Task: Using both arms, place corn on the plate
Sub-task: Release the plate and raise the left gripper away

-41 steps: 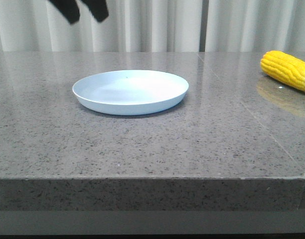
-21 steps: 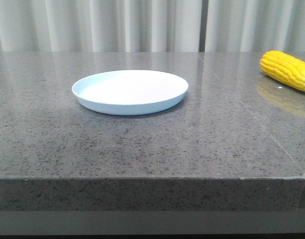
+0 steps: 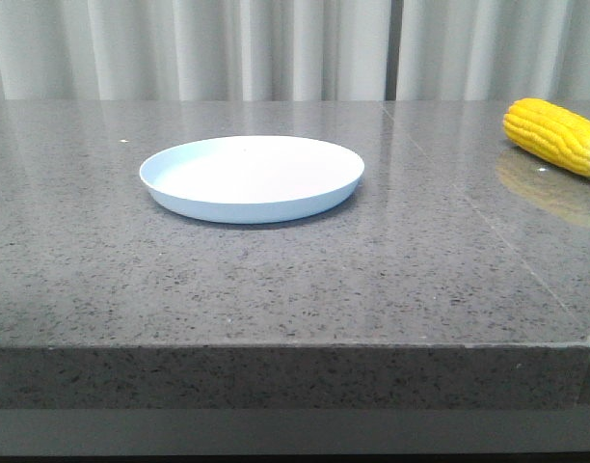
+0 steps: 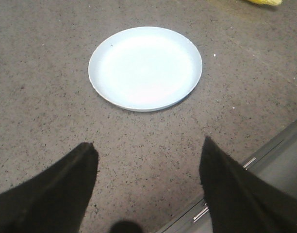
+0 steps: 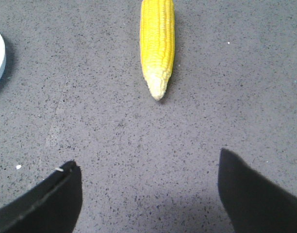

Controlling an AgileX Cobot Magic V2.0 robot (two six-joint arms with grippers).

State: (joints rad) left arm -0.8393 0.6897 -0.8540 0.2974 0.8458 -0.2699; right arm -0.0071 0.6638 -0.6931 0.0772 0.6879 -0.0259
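Observation:
The pale blue-white plate lies empty on the grey table, left of centre; it also shows in the left wrist view. The yellow corn lies on the table at the far right, cut by the frame edge. In the right wrist view the corn lies beyond the fingers, its pale tip pointing toward them. My left gripper is open and empty, high above the table short of the plate. My right gripper is open and empty above the table, short of the corn. Neither gripper shows in the front view.
The grey speckled stone table has its front edge near the camera. A seam runs through the tabletop on the right. Pale curtains hang behind. The table's edge with a metal rail shows beside the left gripper.
One second ago the dark fingers of a gripper hung at the top left of the front view. They have since lifted out of sight. Plate and corn have not moved.

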